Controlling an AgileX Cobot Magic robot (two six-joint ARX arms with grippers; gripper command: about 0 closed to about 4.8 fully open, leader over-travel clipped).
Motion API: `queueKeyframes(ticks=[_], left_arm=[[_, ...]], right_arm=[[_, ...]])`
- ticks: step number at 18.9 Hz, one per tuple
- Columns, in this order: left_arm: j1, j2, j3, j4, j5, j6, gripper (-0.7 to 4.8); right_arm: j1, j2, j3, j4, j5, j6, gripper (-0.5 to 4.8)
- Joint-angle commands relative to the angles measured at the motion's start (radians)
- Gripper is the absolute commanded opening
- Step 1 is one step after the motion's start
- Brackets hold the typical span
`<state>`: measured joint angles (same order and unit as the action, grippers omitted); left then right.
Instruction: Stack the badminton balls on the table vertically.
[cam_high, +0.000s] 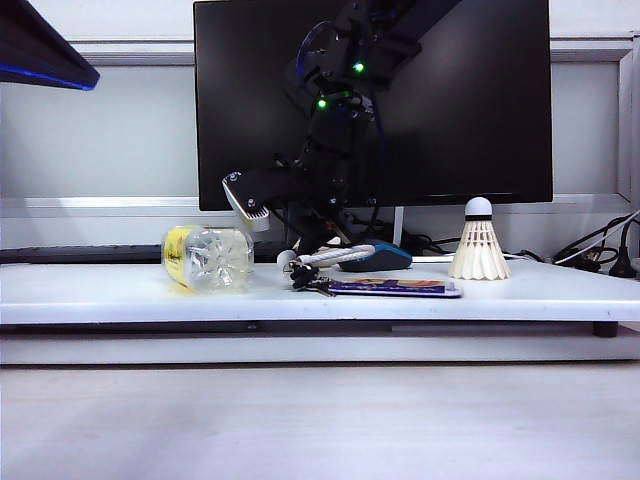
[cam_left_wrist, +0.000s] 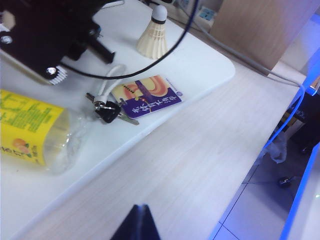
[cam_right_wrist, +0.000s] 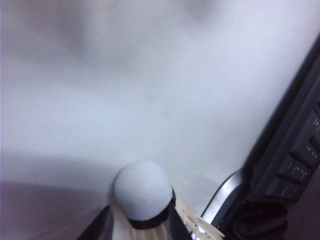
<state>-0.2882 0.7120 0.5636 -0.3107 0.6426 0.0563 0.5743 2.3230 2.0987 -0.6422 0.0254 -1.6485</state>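
Note:
One badminton ball (cam_high: 478, 240) stands upright, cork tip up, at the right of the white table (cam_high: 100, 290); the left wrist view shows this badminton ball (cam_left_wrist: 154, 35) too. A second badminton ball (cam_right_wrist: 144, 192) sits between the fingers of my right gripper (cam_right_wrist: 140, 216), which is part open around its skirt just below the dark band. Its cork (cam_high: 287, 258) shows low over the table's middle, under the black right arm (cam_high: 330, 150). My left gripper (cam_left_wrist: 141, 220) is shut and empty, over the pale wood surface in front of the table.
A clear bottle (cam_high: 207, 257) with a yellow label lies on the table's left. Keys on a white cord (cam_high: 310, 275), a purple card (cam_high: 395, 287) and a blue mouse (cam_high: 375, 258) lie mid-table. A black monitor (cam_high: 480, 100) stands behind, and a keyboard (cam_right_wrist: 295, 160) is close to the right gripper.

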Motion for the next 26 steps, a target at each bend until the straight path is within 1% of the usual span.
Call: queueKeyframes(ticks=[1, 7, 8, 9, 10, 12, 19, 23, 26], left_arm=[[0.0, -0.001, 0.003, 0.012, 0.01, 0.007, -0.05], [0.0, -0.001, 0.003, 0.012, 0.009, 0.007, -0.06], [0.0, -0.001, 0.003, 0.012, 0.009, 0.007, -0.05], [0.0, -0.001, 0.003, 0.012, 0.009, 0.007, -0.06], [0.0, -0.001, 0.003, 0.012, 0.009, 0.007, -0.06], [0.0, -0.001, 0.003, 0.012, 0.009, 0.007, -0.05], [0.0, -0.001, 0.003, 0.013, 0.008, 0.008, -0.05], [0.0, -0.001, 0.003, 0.013, 0.008, 0.015, -0.06], [0.0, -0.001, 0.003, 0.015, 0.008, 0.015, -0.06]], right_arm=[[0.001, 0.014, 0.002, -0.01, -0.003, -0.002, 1.41], [0.001, 0.028, 0.002, -0.011, -0.004, -0.001, 1.4], [0.001, 0.029, 0.002, -0.011, -0.005, 0.0, 1.36], [0.001, 0.028, 0.002, -0.008, -0.005, 0.002, 1.13], [0.001, 0.028, 0.002, 0.006, -0.003, 0.009, 1.07], [0.001, 0.026, 0.002, 0.039, -0.001, 0.048, 1.07], [0.001, -0.002, 0.002, 0.053, 0.0, 0.138, 1.07], [0.001, -0.061, 0.002, 0.066, -0.002, 0.237, 1.07], [0.001, -0.108, 0.002, 0.063, -0.011, 0.266, 1.07]])
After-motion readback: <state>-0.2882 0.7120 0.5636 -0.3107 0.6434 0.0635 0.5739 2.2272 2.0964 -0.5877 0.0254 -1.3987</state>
